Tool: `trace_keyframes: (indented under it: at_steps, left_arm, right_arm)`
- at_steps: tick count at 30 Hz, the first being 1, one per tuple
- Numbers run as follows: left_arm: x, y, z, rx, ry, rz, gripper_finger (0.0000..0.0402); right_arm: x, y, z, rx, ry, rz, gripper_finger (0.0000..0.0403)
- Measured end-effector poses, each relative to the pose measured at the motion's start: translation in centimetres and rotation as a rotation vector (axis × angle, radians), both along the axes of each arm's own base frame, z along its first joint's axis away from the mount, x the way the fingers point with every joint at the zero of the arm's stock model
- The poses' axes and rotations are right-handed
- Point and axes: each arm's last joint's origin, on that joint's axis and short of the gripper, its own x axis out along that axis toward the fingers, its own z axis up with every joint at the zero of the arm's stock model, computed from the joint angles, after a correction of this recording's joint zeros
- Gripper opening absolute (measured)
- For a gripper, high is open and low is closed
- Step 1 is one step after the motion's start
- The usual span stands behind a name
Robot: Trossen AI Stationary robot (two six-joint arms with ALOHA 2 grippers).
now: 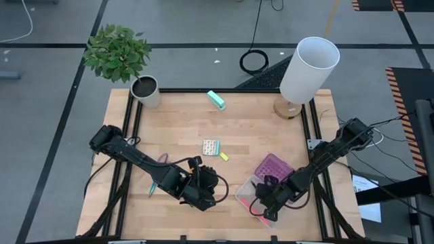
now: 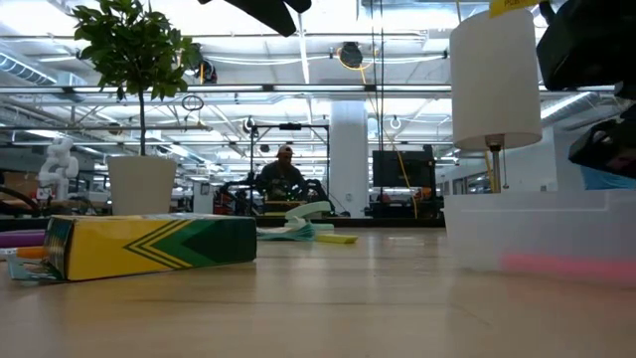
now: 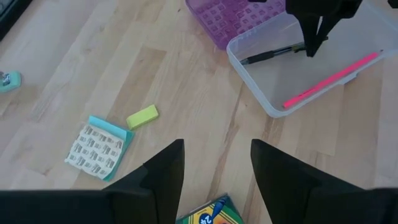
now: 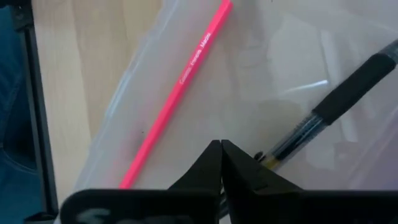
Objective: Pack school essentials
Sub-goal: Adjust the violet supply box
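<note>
Two closed fingers (image 4: 221,163) apparently just above pen (image 4: 336,118).

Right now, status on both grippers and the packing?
Left gripper open above crayon box. Right gripper shut, empty, over clear bin. Pink pencil and pen in bin. Nothing blocking.

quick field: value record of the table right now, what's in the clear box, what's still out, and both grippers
clear box: lid off, holds a pink pencil and a dark pen
purple lid: lying against the box
crayon box: on the table under the left gripper
card: flat on the table, out of the box
yellow eraser: beside the card, apart from it
left gripper: fingers open above the crayon box
right gripper: fingers shut, empty, over the clear box
</note>
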Motion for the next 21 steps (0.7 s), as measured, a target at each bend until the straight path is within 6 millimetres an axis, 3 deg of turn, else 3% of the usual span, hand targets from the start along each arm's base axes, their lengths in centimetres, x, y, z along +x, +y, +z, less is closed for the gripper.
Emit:
trace_keyframes:
  at_steps: [10, 21]
  left_arm:
    - [0.19, -0.1, 0.13, -0.007, -0.021, -0.007, 0.0186]
    - [0.31, -0.17, 0.22, -0.002, -0.031, -0.023, 0.0186]
  right_arm:
    - [-0.86, -0.72, -0.44, -0.072, 0.102, -0.033, 0.0]
    - [-0.65, -1.0, -0.44, -0.08, 0.101, -0.04, 0.0]
